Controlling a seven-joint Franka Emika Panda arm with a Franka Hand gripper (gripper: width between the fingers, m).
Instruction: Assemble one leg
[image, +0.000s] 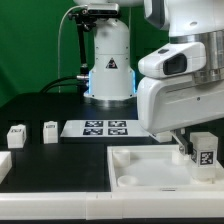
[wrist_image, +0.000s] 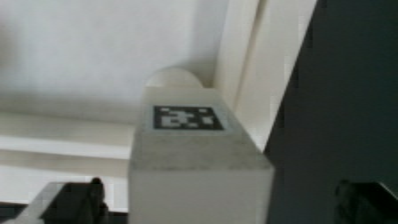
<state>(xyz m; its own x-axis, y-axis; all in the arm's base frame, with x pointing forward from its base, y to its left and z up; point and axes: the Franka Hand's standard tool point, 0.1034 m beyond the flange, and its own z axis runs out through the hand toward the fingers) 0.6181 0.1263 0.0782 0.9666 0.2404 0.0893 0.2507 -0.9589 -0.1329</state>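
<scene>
Franka Panda's gripper (wrist_image: 217, 200) hangs low over the white panel (image: 140, 170) at the exterior view's right, its 2 dark fingers (wrist_image: 79, 200) spread to either side of the leg (wrist_image: 196, 160), a gap showing on each side and nothing pinched. The leg stands on the panel near its right edge, black-and-white tag facing the exterior camera. A 2nd leg (image: 50, 130) and a 3rd leg (image: 17, 133) lie on the black table (image: 60, 165) at the exterior view's left, near the marker board (image: 105, 127).
</scene>
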